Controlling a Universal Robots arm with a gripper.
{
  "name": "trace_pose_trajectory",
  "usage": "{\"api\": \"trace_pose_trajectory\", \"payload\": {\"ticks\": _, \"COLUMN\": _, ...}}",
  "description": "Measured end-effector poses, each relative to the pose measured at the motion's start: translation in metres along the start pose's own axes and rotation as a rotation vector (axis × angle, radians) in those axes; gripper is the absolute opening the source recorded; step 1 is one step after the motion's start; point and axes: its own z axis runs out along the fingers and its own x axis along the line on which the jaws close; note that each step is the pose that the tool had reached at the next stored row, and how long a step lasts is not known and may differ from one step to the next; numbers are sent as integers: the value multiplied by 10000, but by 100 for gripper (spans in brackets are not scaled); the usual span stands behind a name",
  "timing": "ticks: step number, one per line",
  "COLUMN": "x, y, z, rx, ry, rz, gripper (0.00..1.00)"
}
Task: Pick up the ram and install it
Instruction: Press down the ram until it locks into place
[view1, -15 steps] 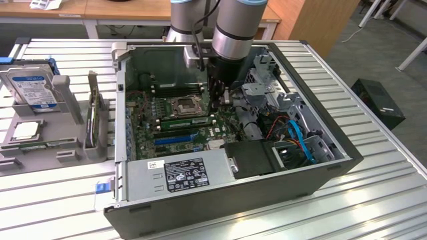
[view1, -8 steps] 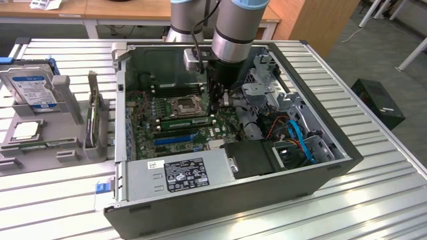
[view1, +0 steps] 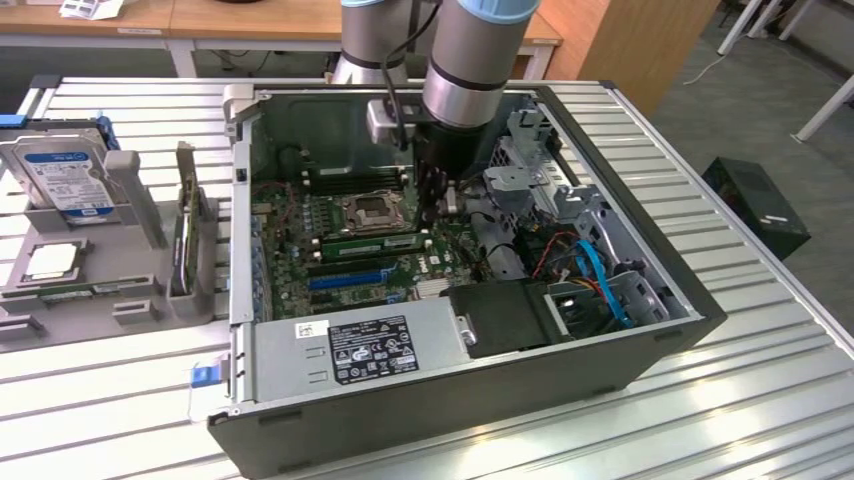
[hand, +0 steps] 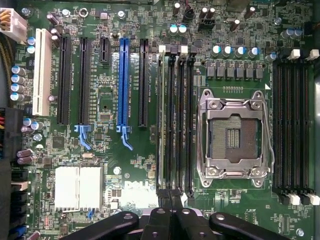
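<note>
The ram (hand: 161, 120) is a thin green stick standing edge-on in the outermost black memory slot of the bank beside the CPU socket (hand: 234, 135). In the exterior view the ram (view1: 371, 243) lies along that slot, just below the socket (view1: 370, 211). My gripper (hand: 171, 200) hovers over one end of this slot bank, its two black fingers (hand: 159, 220) pressed together with nothing between them. In the exterior view the gripper (view1: 434, 205) reaches down inside the open computer case (view1: 641, 345), close to the ram's end nearer the exterior view's right.
A second bank of empty black memory slots (hand: 295, 125) lies beyond the socket. Expansion slots, one of them blue (hand: 123, 82), run parallel to the ram. The power supply (view1: 367, 350) and drive cage (view1: 534, 180) crowd the case. A grey holder at the exterior view's left carries a hard drive (view1: 60, 175) and an upright card (view1: 191, 235).
</note>
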Motion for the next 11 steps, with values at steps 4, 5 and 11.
{"api": "trace_pose_trajectory", "payload": {"ticks": 4, "x": 1, "y": -2, "z": 36, "rx": 0, "ry": -1, "rz": -1, "gripper": 11}}
{"api": "trace_pose_trajectory", "payload": {"ticks": 5, "x": 1, "y": -2, "z": 36, "rx": 0, "ry": -2, "rz": -1, "gripper": 11}}
{"api": "trace_pose_trajectory", "payload": {"ticks": 11, "x": -10, "y": -3, "z": 44, "rx": 0, "ry": -3, "rz": -3, "gripper": 11}}
